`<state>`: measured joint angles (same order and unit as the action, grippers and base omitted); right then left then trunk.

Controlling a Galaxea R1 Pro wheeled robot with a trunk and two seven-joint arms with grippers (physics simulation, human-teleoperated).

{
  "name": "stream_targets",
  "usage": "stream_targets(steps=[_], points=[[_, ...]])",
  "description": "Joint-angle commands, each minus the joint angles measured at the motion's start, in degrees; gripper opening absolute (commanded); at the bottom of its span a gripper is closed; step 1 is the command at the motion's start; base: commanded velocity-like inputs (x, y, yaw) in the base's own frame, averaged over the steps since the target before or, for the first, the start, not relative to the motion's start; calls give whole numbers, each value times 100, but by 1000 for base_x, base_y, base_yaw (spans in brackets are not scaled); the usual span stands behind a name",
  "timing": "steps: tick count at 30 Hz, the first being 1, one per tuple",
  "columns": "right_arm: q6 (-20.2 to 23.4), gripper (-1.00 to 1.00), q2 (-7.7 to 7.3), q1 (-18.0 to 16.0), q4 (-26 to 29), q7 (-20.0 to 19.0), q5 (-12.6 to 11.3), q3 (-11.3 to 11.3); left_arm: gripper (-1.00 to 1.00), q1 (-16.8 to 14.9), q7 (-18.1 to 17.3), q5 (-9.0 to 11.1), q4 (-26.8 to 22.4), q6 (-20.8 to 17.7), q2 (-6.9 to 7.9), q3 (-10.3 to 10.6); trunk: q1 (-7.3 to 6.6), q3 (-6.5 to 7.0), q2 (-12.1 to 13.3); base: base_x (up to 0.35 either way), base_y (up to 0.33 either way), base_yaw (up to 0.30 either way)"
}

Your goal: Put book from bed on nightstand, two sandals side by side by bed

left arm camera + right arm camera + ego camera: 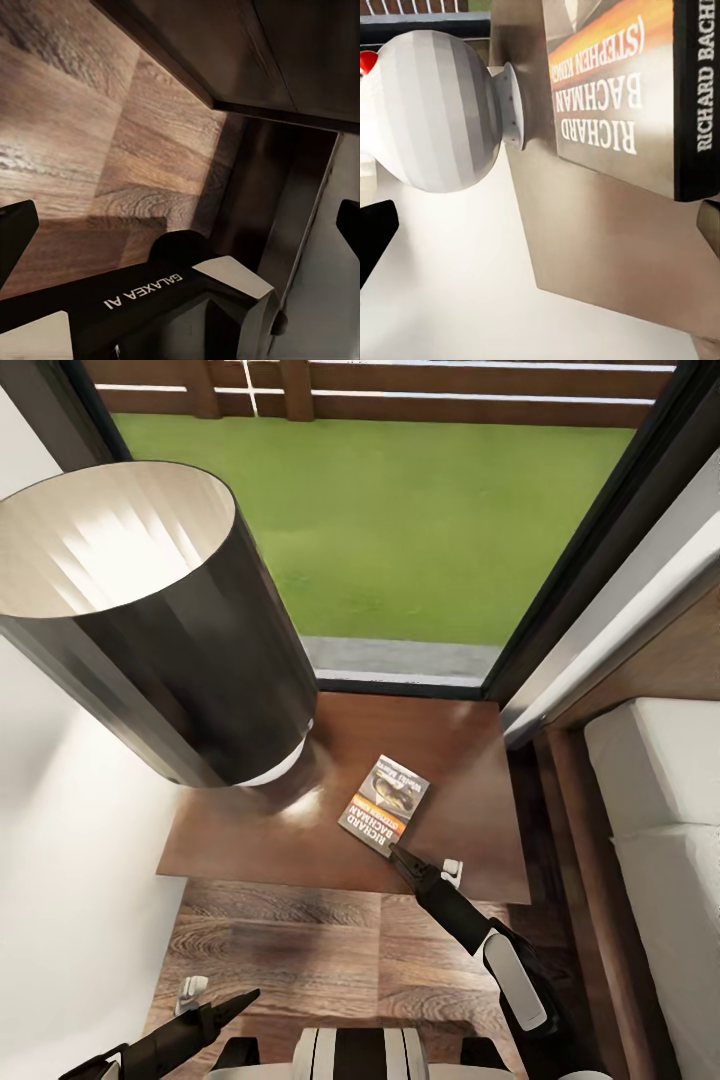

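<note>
Now book point(385, 806) flat on nightstand point(470, 760), near front edge, long axis skewed toward front-left corner. Right gripper point(400, 854) just off book's near corner, fingers spread in right wrist view, empty. Left gripper point(225, 1008) low over floor point(330, 950), spread, farther. Right wrist view adds lamp base point(435, 112) beside book.

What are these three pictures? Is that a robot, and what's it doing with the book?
Yes, a robot in a computer simulation. The big picture looks down from its head. You see a nightstand with a lamp and a book lying flat on it, and the bed at the right. The right end effector, its grabbing part, sits just at the book's near edge, not clearly holding it. The left end effector hangs low over the floor. The other two pictures come from cameras at its wrists: one sees the floor, the other the book close up.
</note>
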<state>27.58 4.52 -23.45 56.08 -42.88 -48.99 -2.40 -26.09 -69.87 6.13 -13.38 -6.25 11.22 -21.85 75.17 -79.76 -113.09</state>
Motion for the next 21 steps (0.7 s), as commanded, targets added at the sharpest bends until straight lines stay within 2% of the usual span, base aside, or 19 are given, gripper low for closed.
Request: stream_targets(steps=[1,8,14,21], points=[[46,100,5,-2,-1,-5,-31,-15,100,-1,-17,47,2,-60,3,18,0,-2,-1,0,0,0],[46,100,5,-2,1,-4,-31,-15,100,-1,-14,47,2,-60,3,14,0,-2,-1,-6,0,0],[46,100,5,-2,-1,-1,-31,-15,100,-1,-11,47,2,-60,3,14,0,-2,-1,-219,0,0],[46,100,5,-2,-1,-2,-31,-15,100,-1,-10,47,2,-60,3,14,0,-2,-1,-43,0,0]])
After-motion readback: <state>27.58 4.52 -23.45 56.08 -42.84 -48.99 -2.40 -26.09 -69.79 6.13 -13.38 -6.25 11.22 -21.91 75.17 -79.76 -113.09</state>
